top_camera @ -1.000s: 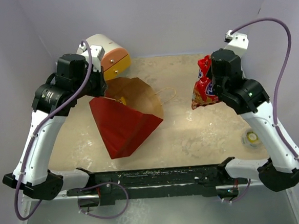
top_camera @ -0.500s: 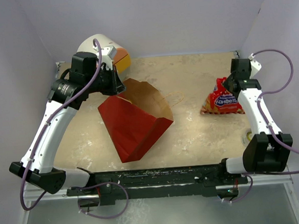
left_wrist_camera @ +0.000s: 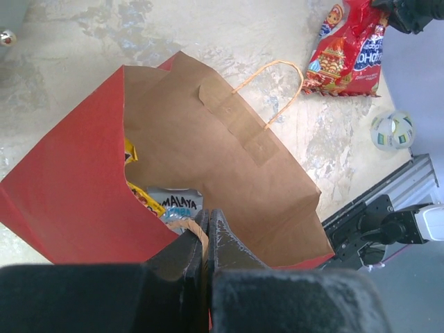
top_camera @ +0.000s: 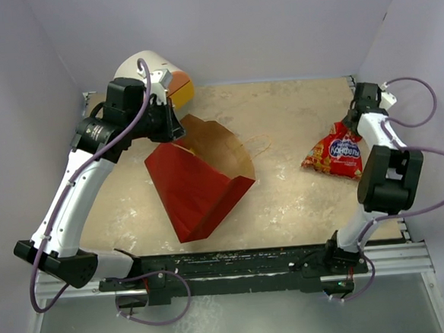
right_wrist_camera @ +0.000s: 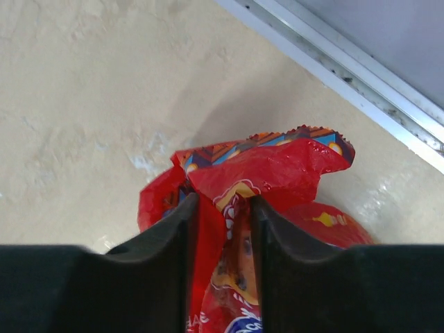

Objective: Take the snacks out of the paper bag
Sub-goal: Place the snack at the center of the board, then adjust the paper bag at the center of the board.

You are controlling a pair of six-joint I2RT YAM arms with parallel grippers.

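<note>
The paper bag [top_camera: 197, 187] lies tilted on the table, red outside and brown inside [left_wrist_camera: 229, 173], its mouth facing the back right. My left gripper [top_camera: 175, 132] is shut on its near twisted handle [left_wrist_camera: 196, 232], holding the rim up. Inside show a yellow-orange packet [left_wrist_camera: 142, 198] and a grey-white packet [left_wrist_camera: 177, 201]. The big red bag [top_camera: 334, 155] rests on the table at the right. My right gripper [top_camera: 356, 123] is opening at its crinkled top [right_wrist_camera: 277, 166], fingers [right_wrist_camera: 173, 236] either side.
A white drawer unit with orange and yellow fronts [top_camera: 150, 68] stands at the back left, just behind the left gripper. A tape roll [left_wrist_camera: 392, 130] lies near the right front. The bag's free handle [top_camera: 255, 145] lies on the table. Walls enclose three sides.
My right arm swung the big red bag from mid-air out to the right and down onto the table. The left gripper and paper bag shifted slightly right, then held still.
</note>
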